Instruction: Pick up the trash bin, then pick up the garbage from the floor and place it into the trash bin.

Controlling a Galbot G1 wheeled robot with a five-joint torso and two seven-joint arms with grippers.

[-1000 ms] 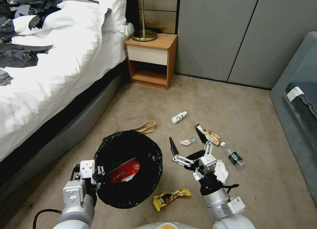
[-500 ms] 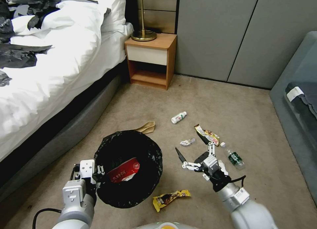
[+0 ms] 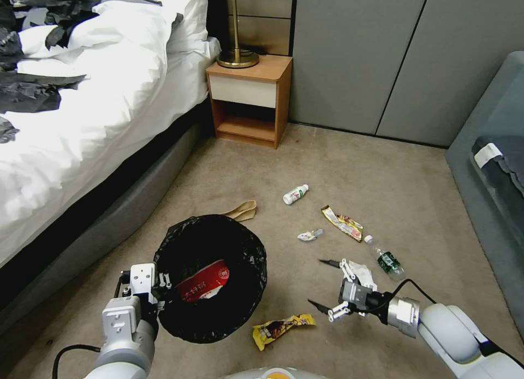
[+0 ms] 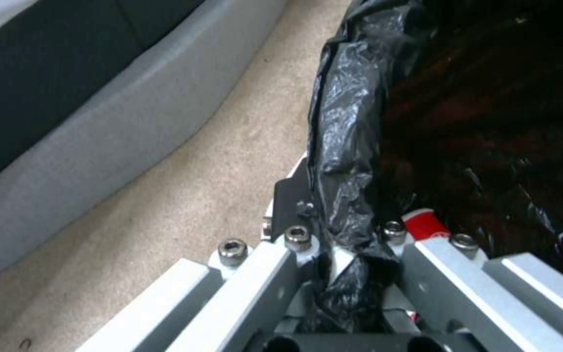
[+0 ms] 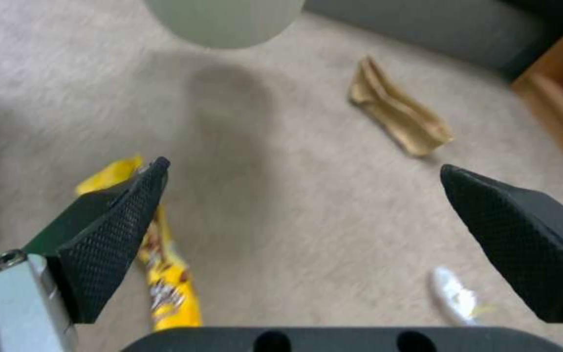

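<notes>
The bin (image 3: 210,278) hangs above the floor (image 3: 338,166) beside the bed (image 3: 82,122), its black bag folded over the rim, a red-and-white carton (image 3: 204,280) lying inside. The left pincer (image 3: 158,289) is pressed together on the bin's near-left rim; in the left wrist view its fingers (image 4: 255,274) clamp the crinkled bag edge (image 4: 350,161). The right pincer (image 3: 326,285) hangs low over the floor to the right of the bin, turned sideways, jaws spread wide and holding nothing. A yellow wrapper (image 3: 283,327) lies just beside it toward the bin, and a white tissue (image 3: 363,274) lies just behind it. Farther out rest a small tissue scrap (image 3: 310,235), a second wrapper (image 3: 343,223), a clear bottle (image 3: 385,257), a white bottle (image 3: 296,194) and brown paper (image 3: 243,209) by the bin's far rim.
</notes>
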